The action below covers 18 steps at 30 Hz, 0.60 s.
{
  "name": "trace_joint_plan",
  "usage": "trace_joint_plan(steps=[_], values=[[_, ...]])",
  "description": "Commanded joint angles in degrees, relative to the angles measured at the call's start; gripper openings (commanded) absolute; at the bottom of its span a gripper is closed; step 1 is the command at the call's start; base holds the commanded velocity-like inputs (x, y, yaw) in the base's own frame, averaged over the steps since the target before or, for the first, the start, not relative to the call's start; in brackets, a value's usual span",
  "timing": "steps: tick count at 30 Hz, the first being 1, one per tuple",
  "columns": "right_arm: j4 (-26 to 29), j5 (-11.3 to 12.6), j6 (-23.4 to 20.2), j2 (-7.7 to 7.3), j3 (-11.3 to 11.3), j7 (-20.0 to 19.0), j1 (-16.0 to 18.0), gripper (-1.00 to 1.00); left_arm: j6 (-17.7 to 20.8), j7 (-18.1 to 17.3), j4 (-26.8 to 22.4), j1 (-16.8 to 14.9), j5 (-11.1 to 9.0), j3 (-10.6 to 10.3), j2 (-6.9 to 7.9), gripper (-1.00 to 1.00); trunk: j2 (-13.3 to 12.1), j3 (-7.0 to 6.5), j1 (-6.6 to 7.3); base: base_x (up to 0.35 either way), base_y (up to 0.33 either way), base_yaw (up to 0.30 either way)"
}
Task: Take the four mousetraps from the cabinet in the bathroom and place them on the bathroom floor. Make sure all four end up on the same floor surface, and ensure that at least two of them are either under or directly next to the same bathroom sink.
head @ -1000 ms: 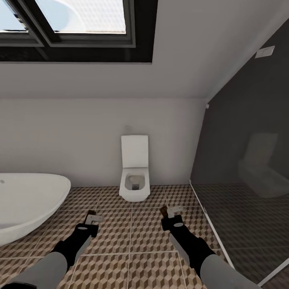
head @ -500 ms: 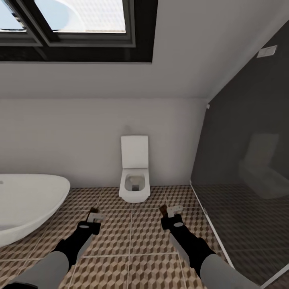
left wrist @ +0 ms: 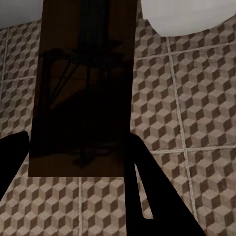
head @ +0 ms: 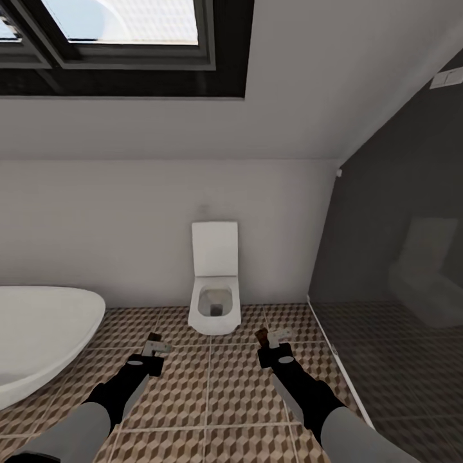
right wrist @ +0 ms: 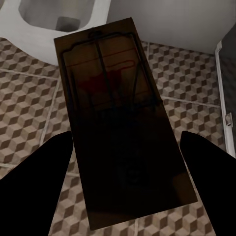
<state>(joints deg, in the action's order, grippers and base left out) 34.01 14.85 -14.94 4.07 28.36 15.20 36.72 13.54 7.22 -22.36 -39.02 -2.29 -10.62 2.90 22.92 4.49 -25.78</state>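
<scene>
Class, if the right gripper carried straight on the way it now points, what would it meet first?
Probably the white floor-standing toilet: the right gripper, shut on a dark wooden mousetrap, points toward its bowl, though it may reach the cube-patterned tiled floor first.

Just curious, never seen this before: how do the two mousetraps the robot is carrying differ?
The mousetrap in the right gripper shows a faint red spot and wire loops; the mousetrap in the left gripper shows only dim wires. The right one sits askew between the fingers, the left one straighter. Both are dark flat boards held over the tiled floor.
</scene>
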Motion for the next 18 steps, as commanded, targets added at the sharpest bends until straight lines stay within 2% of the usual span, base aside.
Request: trace_joint_plan(steps=[1, 8, 18], values=[[0.00, 0.00, 0.00, 0.02, -0.02, 0.03, 0.01, -1.00, 0.00, 0.00, 0.01, 0.00, 0.01, -0.01, 0.00, -1.00, 0.00, 0.00, 0.00, 0.028, 0.000, 0.000], [0.09, -0.09, 0.00, 0.06, 0.03, 0.16, -0.03, -1.00, 0.08, 0.07, 0.04, 0.00, -0.05, -0.02, -0.55, -1.00, 0.00, 0.00, 0.00, 0.006, 0.000, 0.000], [0.18, -0.01, 0.00, 0.15, 0.03, 0.18, 0.01, -1.00, 0.15, 0.07, 0.11, 0.00, -0.06, -0.02, -0.91, -1.00, 4.01, 2.04, -2.20, 0.000, 0.000, 0.000]])
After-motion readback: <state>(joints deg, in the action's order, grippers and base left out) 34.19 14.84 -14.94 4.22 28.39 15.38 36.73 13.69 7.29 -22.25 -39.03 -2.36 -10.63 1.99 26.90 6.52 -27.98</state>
